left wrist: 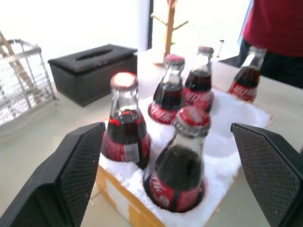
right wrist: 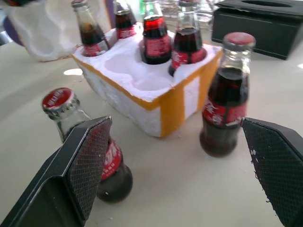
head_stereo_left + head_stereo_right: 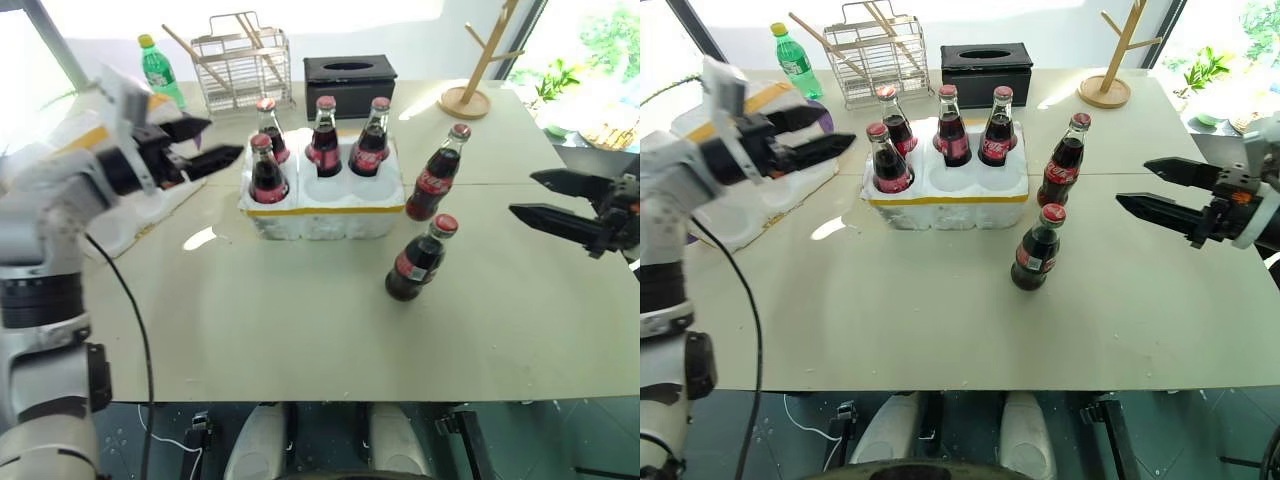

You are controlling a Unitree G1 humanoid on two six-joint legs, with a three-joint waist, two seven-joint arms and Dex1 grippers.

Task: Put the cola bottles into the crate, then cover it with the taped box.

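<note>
Four cola bottles (image 3: 268, 171) already stand in the crate (image 3: 322, 205), three along its far row and one in the near well on the robot's left, leaving two near wells empty. Two more bottles stand on the surface (image 3: 300, 310) to the right of the crate: one (image 3: 437, 172) just beside its right wall, the other (image 3: 420, 260) nearer the robot and a little further from the crate. The taped box (image 3: 750, 190) lies to the left of the crate, partly hidden behind the left arm.

The left hand (image 3: 205, 145) has its fingers spread wide and hangs just left of the crate, level with the bottle necks, gripping nothing. The right hand (image 3: 1150, 192) is likewise spread and empty, well to the right of the crate.

The likeliest trouble, as I judge it, is a toppled bottle. The two loose ones stand close together, so a right hand reaching for one could clip the other with an outer finger and send it rolling. The left fingers sit near the seated bottle's neck; a careless sweep towards the crate could knock it. Later, lowering the box over tall necks risks catching a cap if it comes down tilted.
</note>
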